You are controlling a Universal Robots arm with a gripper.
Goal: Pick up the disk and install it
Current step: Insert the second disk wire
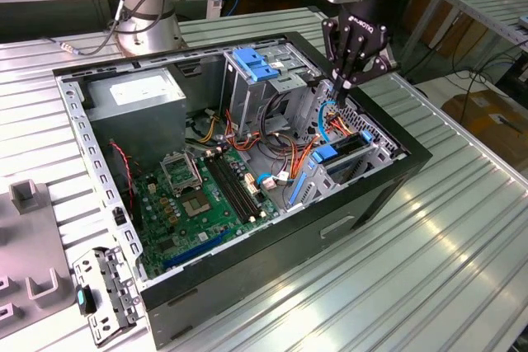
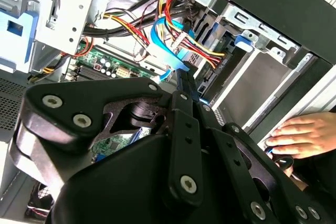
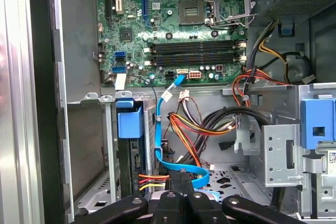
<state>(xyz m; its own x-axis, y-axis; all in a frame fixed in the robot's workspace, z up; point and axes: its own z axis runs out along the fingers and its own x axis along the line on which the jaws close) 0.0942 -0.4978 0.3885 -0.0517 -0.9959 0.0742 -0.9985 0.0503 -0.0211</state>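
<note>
Black gripper (image 2: 184, 77) linkage sits closest to the lens in both wrist views, its two fingers drawn together into one narrow blade with nothing that I can see between them; I judge that closed shape suits working down among the wiring. From the exterior view I see the gripper (image 1: 342, 84) hanging over the front corner of the open computer case (image 1: 247, 286), which lies on its side so the interior faces up for access from above. Just below the tips runs a flat blue cable (image 3: 160, 129), curling from the motherboard (image 3: 178, 24) toward the bay. The disk (image 1: 345, 152) appears to stand on edge in that front bay, apart from the fingers, its blue side rail (image 3: 129, 121) showing at the slot mouth; whether it is fully seated I cannot tell. A person's hand (image 2: 296, 137) is beyond the case's outer wall, perhaps holding a small dark thing. An empty metal cage with a blue latch (image 1: 252, 63) stands near the grey power supply (image 1: 136, 96)
</note>
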